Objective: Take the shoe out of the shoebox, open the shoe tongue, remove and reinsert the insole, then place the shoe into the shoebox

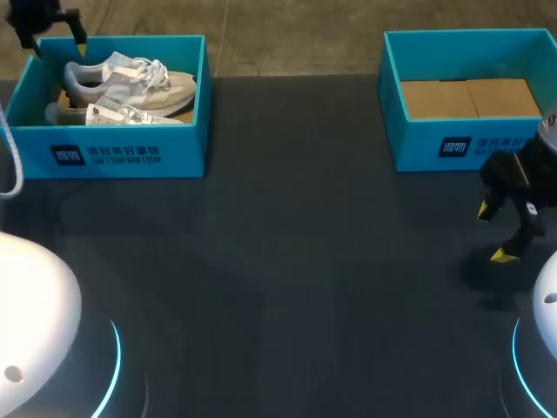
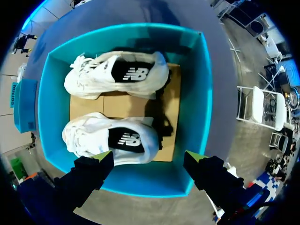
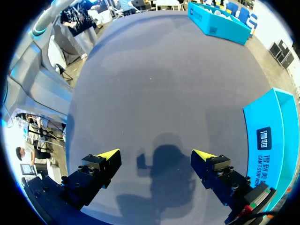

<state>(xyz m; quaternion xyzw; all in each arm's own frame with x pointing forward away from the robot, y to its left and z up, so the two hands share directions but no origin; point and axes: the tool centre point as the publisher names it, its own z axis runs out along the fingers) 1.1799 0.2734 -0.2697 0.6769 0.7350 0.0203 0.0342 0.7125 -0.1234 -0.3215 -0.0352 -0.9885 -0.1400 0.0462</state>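
Two white sneakers lie side by side in the teal shoebox point(image 1: 113, 155) at the table's far left, one point(image 1: 130, 83) behind the other point(image 1: 122, 114). My left gripper point(image 1: 57, 43) hangs open over the box's far left corner, holding nothing. In the left wrist view it point(image 2: 149, 158) is above the box wall point(image 2: 197, 93). The nearer sneaker point(image 2: 110, 138) lies just ahead of its fingers and the second sneaker point(image 2: 117, 75) beyond that. My right gripper point(image 1: 493, 232) stands open and empty over bare table at the right, and in its own view point(image 3: 157, 154) only dark table lies beneath.
A second teal box point(image 1: 470, 144) with a bare cardboard floor stands at the far right, just behind my right gripper; its side point(image 3: 274, 140) shows beside that gripper in the right wrist view. The dark table point(image 1: 287, 279) stretches between the two boxes.
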